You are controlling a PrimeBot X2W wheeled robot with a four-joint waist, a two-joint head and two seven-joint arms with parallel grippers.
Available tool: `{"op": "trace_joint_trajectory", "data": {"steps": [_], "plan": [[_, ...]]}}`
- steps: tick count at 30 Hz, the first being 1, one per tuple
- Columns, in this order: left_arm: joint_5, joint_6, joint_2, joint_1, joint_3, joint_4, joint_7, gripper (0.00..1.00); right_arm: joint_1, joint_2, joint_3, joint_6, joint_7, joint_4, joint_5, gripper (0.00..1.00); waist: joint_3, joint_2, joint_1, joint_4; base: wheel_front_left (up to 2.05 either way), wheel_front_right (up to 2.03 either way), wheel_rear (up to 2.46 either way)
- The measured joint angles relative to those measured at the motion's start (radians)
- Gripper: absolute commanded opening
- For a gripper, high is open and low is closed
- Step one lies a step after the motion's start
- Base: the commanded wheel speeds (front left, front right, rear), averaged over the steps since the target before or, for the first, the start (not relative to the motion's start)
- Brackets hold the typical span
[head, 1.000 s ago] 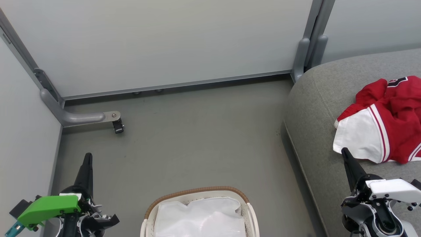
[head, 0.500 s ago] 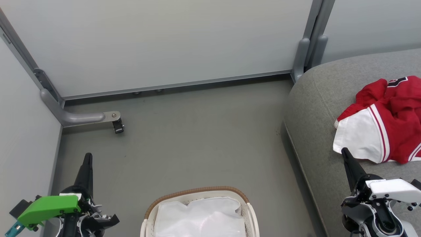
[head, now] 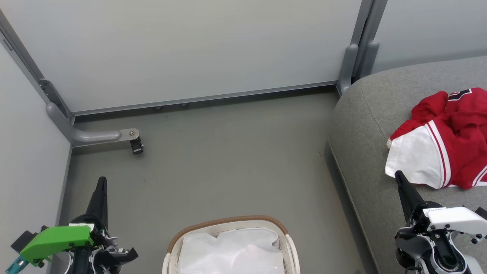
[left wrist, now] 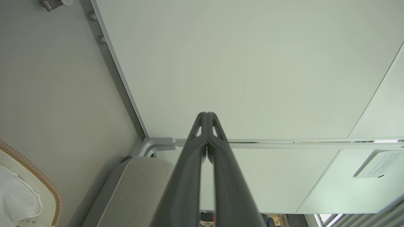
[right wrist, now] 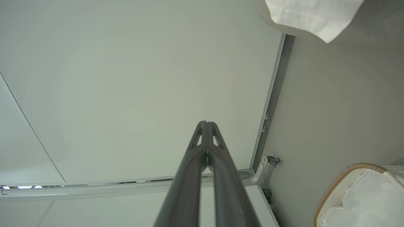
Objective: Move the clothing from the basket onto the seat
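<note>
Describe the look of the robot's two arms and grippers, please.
Both have two long, dark, tapering fingers with triangular cut-outs near the tips. The left gripper wears a bright green cover with a teal end; the right gripper wears a white cover.

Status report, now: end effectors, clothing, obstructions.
Left end effector shut, empty; right end effector shut, empty. Clothing lies on the seat. White lining in the basket. No obstruction seen.

Clothes [head: 452,144] are red with a white panel, red-and-white stripes, black numeral edged white. Couch [head: 365,125] is plain grey weave. Basket [head: 228,220] is white with tiny holes, tan braided rim, white liner [head: 232,253].
</note>
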Motion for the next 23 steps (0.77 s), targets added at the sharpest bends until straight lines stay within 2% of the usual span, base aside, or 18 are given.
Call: {"op": "trace_joint_trajectory", "data": {"steps": [23], "plan": [[0.0,0.0,0.0,0.0,0.0,0.0,0.0,0.0,0.0,0.0,0.0,0.0,0.0,0.0,0.0,0.0,0.0,0.0,0.0,0.0,0.0,0.0,0.0]]}}
